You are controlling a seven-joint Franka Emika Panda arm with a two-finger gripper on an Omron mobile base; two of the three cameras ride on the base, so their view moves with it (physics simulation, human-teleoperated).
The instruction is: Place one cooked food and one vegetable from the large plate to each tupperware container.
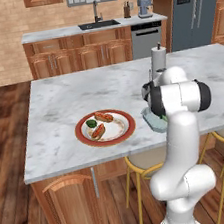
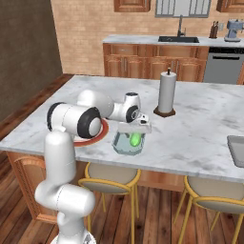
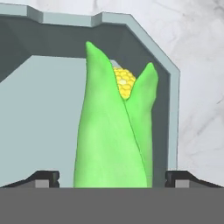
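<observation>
One corn cob [image 3: 116, 131], green husk, yellow tip | in pale blue-grey container [image 3: 173, 105] | tool [image 3: 113, 177] fingers apart.

Even, soft rendered light fills the kitchen, bright without harsh glare. The white marble countertop [image 1: 57, 101] looks evenly lit, with only a faint shadow under the round white plate with a red-brown rim [image 1: 128, 130]. Far cabinets look slightly soft and low in detail. In the hand view, the bright green corn husk [image 3: 111, 131] is sharp, and the pale blue-grey container's inner wall [image 3: 15, 48] lies in shade.
</observation>
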